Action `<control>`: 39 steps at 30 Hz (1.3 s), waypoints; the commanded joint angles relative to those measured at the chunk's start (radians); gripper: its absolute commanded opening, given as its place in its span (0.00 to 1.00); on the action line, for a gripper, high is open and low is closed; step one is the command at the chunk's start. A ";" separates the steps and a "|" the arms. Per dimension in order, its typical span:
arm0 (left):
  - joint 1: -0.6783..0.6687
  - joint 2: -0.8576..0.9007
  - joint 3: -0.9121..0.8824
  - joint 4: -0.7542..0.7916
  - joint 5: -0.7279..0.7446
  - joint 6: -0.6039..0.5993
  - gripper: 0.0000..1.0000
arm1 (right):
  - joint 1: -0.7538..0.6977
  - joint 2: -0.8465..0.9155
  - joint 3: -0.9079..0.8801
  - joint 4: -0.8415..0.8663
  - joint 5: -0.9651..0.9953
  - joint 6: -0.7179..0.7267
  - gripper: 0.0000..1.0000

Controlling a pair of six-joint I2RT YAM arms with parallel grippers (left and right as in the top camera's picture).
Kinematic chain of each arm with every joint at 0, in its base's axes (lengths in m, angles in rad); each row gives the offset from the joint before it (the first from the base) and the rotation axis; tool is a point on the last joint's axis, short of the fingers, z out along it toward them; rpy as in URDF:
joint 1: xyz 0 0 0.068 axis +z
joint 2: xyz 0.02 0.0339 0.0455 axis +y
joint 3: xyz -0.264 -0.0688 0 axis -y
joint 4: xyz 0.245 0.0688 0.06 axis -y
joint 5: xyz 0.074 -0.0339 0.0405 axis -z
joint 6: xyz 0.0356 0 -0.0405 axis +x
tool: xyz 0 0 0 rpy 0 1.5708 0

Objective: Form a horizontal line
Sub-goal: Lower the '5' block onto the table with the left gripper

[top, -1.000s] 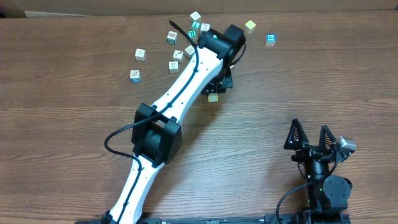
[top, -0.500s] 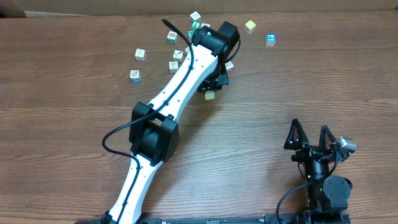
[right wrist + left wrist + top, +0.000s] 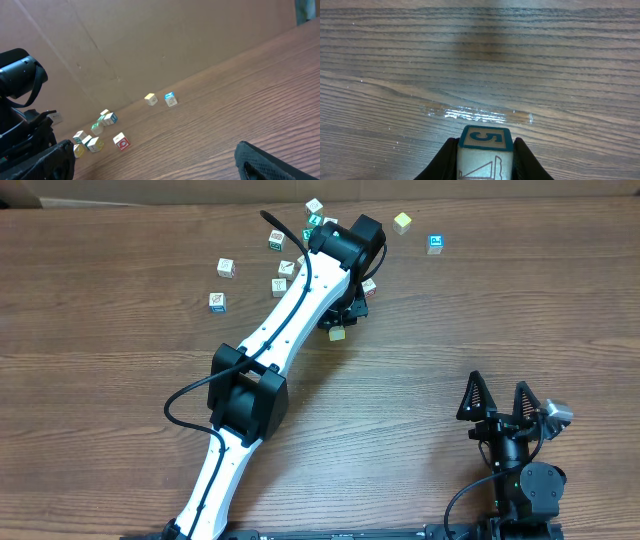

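Change since a second ago: the left arm (image 3: 300,300) has moved slightly to its left, carrying its cube with it. Over the last half second nothing has moved. The right arm is parked as before.

Left gripper (image 3: 485,156): pinching one pale cube (image 3: 485,150) between its dark fingers (image 3: 446,157). The cube's top face has a teal border and the numeral 5, and its near face carries a line drawing. The cube hangs clear above the wood.

Right gripper (image 3: 498,402): fingers spread, holding nothing, at the near right of the table (image 3: 120,380), well apart from every cube.

Edges and room: the loose cubes (image 3: 227,267) lie in a scatter near the far edge, most of them on the left side of the left arm's wrist. Two more (image 3: 402,222) and (image 3: 436,244) lie on its right side, and one (image 3: 369,285) is just beside the wrist, partly covered. A cardboard wall (image 3: 150,40) stands behind the far edge. Broad bare wood lies in the middle and on the near left of the table, and also between the two arms.

Horizontal line: not yet formed, since no four cubes sit edge to edge. The pinched cube sits nearer the table's middle than the scatter, apart from the other cubes.
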 commanded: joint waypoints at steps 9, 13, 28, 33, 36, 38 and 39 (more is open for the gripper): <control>-0.030 -0.009 -0.053 -0.028 -0.014 -0.013 0.07 | -0.006 -0.006 -0.010 0.005 0.006 -0.008 1.00; -0.032 -0.009 -0.113 0.024 -0.014 -0.014 0.07 | -0.006 -0.006 -0.010 0.005 0.006 -0.007 1.00; -0.053 -0.009 -0.130 0.038 -0.010 -0.014 0.10 | -0.006 -0.006 -0.010 0.005 0.006 -0.008 1.00; -0.060 -0.009 -0.130 0.042 -0.011 -0.014 0.10 | -0.006 -0.006 -0.010 0.005 0.006 -0.008 1.00; -0.060 -0.009 -0.130 0.044 -0.011 -0.014 0.11 | -0.006 -0.006 -0.010 0.005 0.006 -0.008 1.00; -0.059 -0.009 -0.130 0.047 -0.011 -0.014 0.13 | -0.006 -0.006 -0.010 0.005 0.006 -0.007 1.00; -0.059 -0.009 -0.130 0.050 -0.011 -0.014 0.13 | -0.006 -0.006 -0.010 0.005 0.006 -0.008 1.00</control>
